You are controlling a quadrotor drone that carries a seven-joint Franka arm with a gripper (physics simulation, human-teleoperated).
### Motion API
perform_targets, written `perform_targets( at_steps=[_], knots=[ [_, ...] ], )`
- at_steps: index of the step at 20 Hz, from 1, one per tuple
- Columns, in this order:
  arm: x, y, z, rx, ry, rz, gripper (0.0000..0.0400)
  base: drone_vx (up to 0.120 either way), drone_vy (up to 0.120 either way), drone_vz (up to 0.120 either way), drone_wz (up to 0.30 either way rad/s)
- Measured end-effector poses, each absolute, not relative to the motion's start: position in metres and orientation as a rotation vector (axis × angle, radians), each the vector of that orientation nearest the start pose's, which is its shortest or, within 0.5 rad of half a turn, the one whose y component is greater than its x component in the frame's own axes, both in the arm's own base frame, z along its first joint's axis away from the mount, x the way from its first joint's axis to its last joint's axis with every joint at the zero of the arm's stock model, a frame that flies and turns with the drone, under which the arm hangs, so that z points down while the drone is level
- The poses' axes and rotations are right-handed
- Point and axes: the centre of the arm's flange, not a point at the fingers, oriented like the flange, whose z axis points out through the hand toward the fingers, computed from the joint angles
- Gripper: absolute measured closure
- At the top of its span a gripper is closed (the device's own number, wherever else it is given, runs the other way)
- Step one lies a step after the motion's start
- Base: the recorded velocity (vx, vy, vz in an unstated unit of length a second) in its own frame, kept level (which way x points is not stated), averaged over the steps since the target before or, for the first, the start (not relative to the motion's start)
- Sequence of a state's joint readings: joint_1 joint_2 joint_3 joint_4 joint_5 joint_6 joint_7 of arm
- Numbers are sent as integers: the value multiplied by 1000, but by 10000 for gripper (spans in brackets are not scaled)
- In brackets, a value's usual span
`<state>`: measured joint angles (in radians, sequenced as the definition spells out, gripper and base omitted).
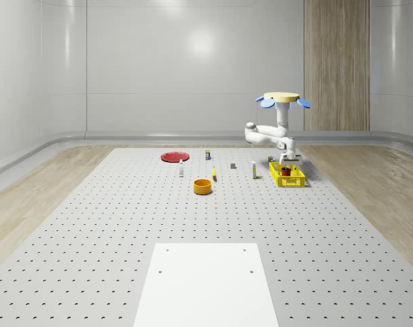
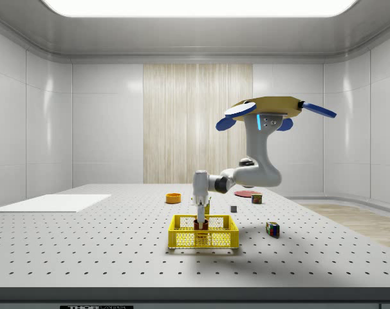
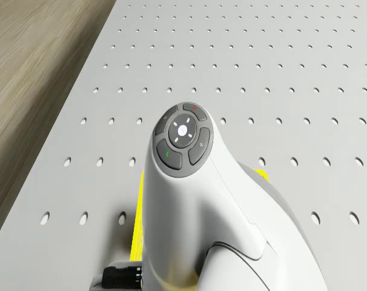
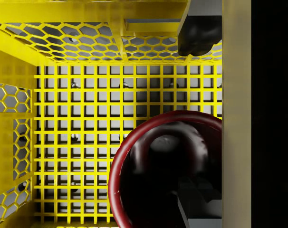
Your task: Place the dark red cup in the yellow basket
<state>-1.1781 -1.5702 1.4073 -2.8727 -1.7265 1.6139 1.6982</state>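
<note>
Listing from the near edge of the whole-scene view: a white panel (image 1: pixel 205 283) lies flat on the perforated table (image 1: pixel 90 225). Farther in, an orange bowl (image 1: pixel 203 186) sits left of centre. Right of it stands the yellow basket (image 1: pixel 287 174), open-topped with mesh walls. Inside it the dark red cup (image 2: pixel 201 223) stands upright on the grid floor, its rim level with the basket's top edge in the side view. The gripper (image 2: pixel 200 221) reaches straight down into the basket; in the wrist view one finger (image 4: pixel 201 209) sits inside the cup (image 4: pixel 163 171) and the other lies outside its rim, but the hand is open, not pinching the cup's wall. The arm (image 2: pixel 250 170) bends up from the gripper to the drone (image 1: pixel 282 101), which hovers above the table just beyond the basket's far end. Small upright items (image 1: pixel 181 169) stand in a loose row between bowl and basket. A multicoloured cube (image 2: pixel 273 228) lies on the table near the basket. Farthest, a red plate (image 1: pixel 174 157) rests flat at the far left.
</note>
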Motion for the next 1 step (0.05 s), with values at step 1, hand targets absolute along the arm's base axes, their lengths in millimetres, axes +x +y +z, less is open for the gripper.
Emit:
perform_targets(
  at_steps=[1],
  knots=[
    [307,0,483,1,-2,786,18,0,0,0,0]
  ],
)
